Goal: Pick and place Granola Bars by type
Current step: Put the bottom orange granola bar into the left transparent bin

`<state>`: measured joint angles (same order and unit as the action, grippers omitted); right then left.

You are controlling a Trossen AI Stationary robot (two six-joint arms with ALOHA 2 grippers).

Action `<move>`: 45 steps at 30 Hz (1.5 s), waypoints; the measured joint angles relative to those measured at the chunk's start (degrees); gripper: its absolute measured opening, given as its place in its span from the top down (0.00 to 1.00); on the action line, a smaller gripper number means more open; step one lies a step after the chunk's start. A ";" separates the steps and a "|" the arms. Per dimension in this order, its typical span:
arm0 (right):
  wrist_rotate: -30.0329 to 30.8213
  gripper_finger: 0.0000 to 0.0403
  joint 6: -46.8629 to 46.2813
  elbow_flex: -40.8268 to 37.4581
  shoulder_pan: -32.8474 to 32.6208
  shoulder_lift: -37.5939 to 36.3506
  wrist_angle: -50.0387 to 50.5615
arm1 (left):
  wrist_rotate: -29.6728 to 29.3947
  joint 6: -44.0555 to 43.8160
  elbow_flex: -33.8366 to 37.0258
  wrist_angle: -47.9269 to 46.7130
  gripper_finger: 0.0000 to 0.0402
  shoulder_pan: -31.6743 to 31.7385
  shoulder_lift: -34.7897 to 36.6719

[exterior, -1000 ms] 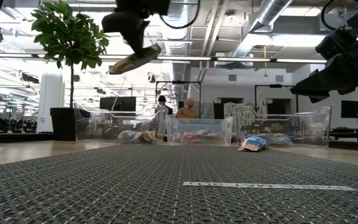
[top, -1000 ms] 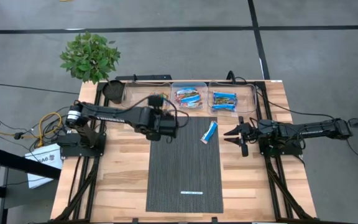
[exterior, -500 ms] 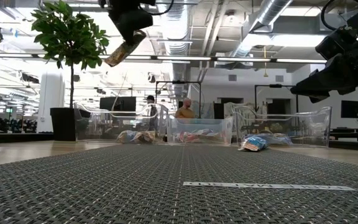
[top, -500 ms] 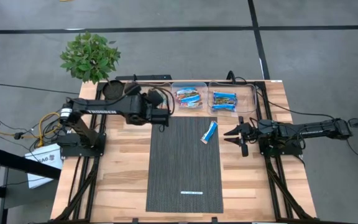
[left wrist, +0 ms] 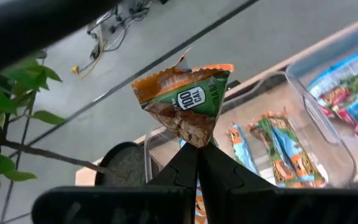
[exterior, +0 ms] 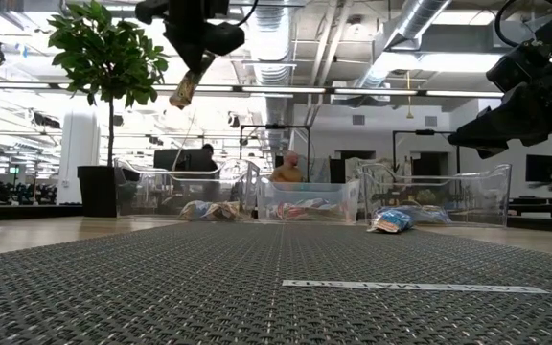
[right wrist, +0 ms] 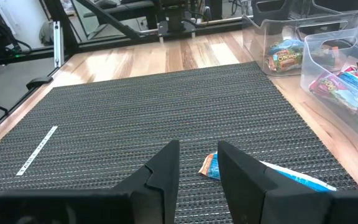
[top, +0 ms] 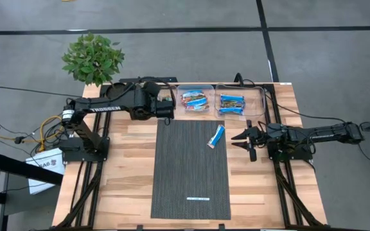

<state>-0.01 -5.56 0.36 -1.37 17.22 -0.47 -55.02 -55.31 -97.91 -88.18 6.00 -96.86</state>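
Observation:
My left gripper (top: 167,106) (left wrist: 197,150) is shut on a tan-orange and green granola bar (left wrist: 185,102) (exterior: 188,88), high above the leftmost clear bin (top: 148,96), where similar bars (left wrist: 272,149) lie. The middle bin (top: 194,100) holds blue and orange-red bars, the right bin (top: 233,102) bright blue ones. One blue bar (top: 216,135) (right wrist: 278,175) lies flat on the dark mat's far right part. My right gripper (top: 241,139) (right wrist: 197,155) is open, hovering just right of that bar, its fingers pointing toward the mat. My left gripper pinches the tan-orange bar by one end of its wrapper (left wrist: 194,140), between the two fingertips. The bar is lifted clear and sticks out beyond the fingers; in the low view it hangs slanting steeply down (exterior: 188,88).
A dark woven mat (top: 191,179) covers the table's middle, with a thin white strip (top: 198,199) near its near edge. A potted plant (top: 92,58) stands beyond the far left corner, a dark pot (top: 116,95) beside the left bin. People show in the room behind.
My left gripper has carried the tan-orange bar from the mat's far left corner toward the table's far edge and left, up to over the left bin. The bar has turned from lying near level to slanting steeply down. My right arm has kept still.

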 joint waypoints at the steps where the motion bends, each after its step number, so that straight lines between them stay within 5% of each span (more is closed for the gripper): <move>1: 0.01 0.75 0.00 0.00 0.00 0.01 0.00 | -0.08 -0.68 0.00 0.00 1.00 0.26 0.00; 22: 0.01 0.75 0.00 0.00 0.01 0.01 0.00 | 0.46 -2.47 0.29 0.50 1.00 3.08 -0.11; 45: 0.00 0.75 0.00 0.00 0.02 0.01 0.01 | 6.37 6.78 21.95 27.34 1.00 14.11 -0.15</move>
<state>-0.01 -5.56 0.36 -1.34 17.23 -0.46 -48.65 -48.53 -75.96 -60.85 20.11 -97.01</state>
